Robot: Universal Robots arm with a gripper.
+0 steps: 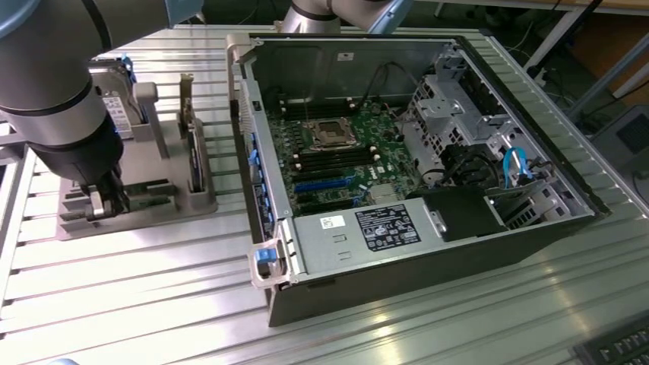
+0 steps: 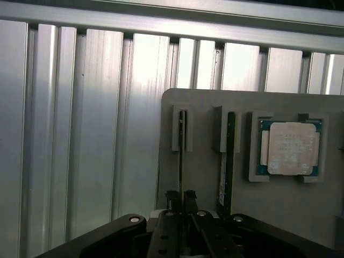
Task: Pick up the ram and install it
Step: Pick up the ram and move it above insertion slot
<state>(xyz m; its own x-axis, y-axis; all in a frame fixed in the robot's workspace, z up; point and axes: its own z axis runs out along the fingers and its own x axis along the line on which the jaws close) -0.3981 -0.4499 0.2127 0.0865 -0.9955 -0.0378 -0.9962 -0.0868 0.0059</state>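
Left of the exterior view, over the grey holder [image 1: 163, 213]: gripper [image 1: 106, 204] clenched on the ram [image 2: 181, 156], standing edge-up in its slot; risk: a skewed pull could jam or drop it.

No wording can be read anywhere. The black rectangular label [image 1: 387, 228] on the grey metal power-supply box [image 1: 335, 255], at the near side of the open black computer case [image 1: 426, 266], carries rows of white print and small marks, all too fine to read. Just beside it, toward the exterior view's left, a small white sticker [image 1: 333, 223] bears dark marks, likewise unreadable. The square silver processor chip [image 2: 291, 148] in the grey plastic holder [image 2: 204, 107] shows only faint, illegible engraving.
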